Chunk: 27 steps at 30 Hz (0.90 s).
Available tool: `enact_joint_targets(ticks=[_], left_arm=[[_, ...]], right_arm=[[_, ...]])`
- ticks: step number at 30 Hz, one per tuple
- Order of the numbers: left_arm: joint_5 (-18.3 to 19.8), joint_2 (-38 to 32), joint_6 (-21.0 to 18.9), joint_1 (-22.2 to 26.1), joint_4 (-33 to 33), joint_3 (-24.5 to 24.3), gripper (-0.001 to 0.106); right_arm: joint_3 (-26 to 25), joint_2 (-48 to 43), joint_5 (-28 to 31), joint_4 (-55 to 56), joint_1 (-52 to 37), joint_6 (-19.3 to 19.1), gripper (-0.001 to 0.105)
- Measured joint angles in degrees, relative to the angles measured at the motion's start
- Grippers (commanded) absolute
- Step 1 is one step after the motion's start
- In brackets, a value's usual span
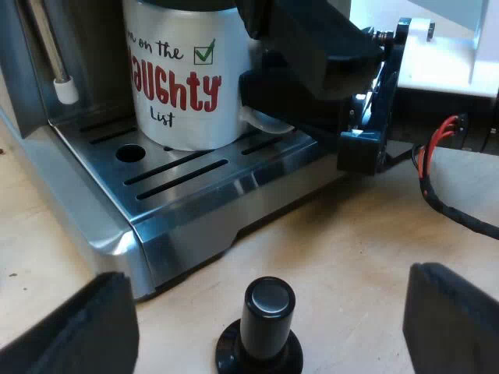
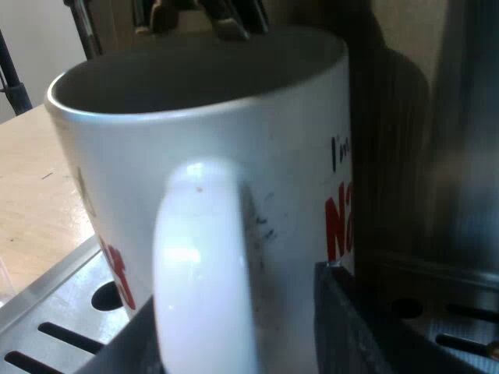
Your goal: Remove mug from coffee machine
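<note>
A white mug (image 1: 187, 86) with red "Naughty List" lettering stands on the espresso machine's steel drip tray (image 1: 195, 199). My right gripper (image 1: 269, 89) reaches in at the mug's handle. Seen close, the mug (image 2: 296, 156) sits under the machine's spouts (image 2: 226, 19). Its handle (image 2: 203, 265) lies between my right gripper's (image 2: 234, 339) two black fingers, with a gap showing beside one finger (image 2: 343, 319); it is open. My left gripper (image 1: 265, 327) is wide open low over the table, with a black-knobbed tamper (image 1: 265, 319) standing between its fingers.
The machine's steam wand (image 1: 58, 66) hangs beside the mug over the tray. The drip tray's front edge stands a step above the wooden table (image 1: 366, 234). The right arm's body (image 1: 374, 101) crosses the space beside the machine.
</note>
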Motion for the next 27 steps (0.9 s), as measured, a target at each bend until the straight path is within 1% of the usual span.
enact_joint_targets(ticks=[5,6,11,14,22,27], left_arm=[[0.0,0.0,0.0,0.0,0.0,0.0,0.072],[0.0,0.0,0.0,0.0,0.0,0.0,0.072],[0.0,0.0,0.0,0.0,0.0,0.0,0.072],[0.0,0.0,0.0,0.0,0.0,0.0,0.072],[0.0,0.0,0.0,0.0,0.0,0.0,0.072],[0.0,0.0,0.0,0.0,0.0,0.0,0.072]], right_arm=[[0.0,0.0,-0.15,0.0,0.0,0.0,0.036],[0.0,0.0,-0.14,0.0,0.0,0.0,0.034],[0.0,0.0,-0.14,0.0,0.0,0.0,0.011],[0.0,0.0,-0.14,0.0,0.0,0.0,0.003],[0.0,0.0,-0.14,0.0,0.0,0.0,0.002],[0.0,0.0,-0.14,0.0,0.18,-1.76,0.002]])
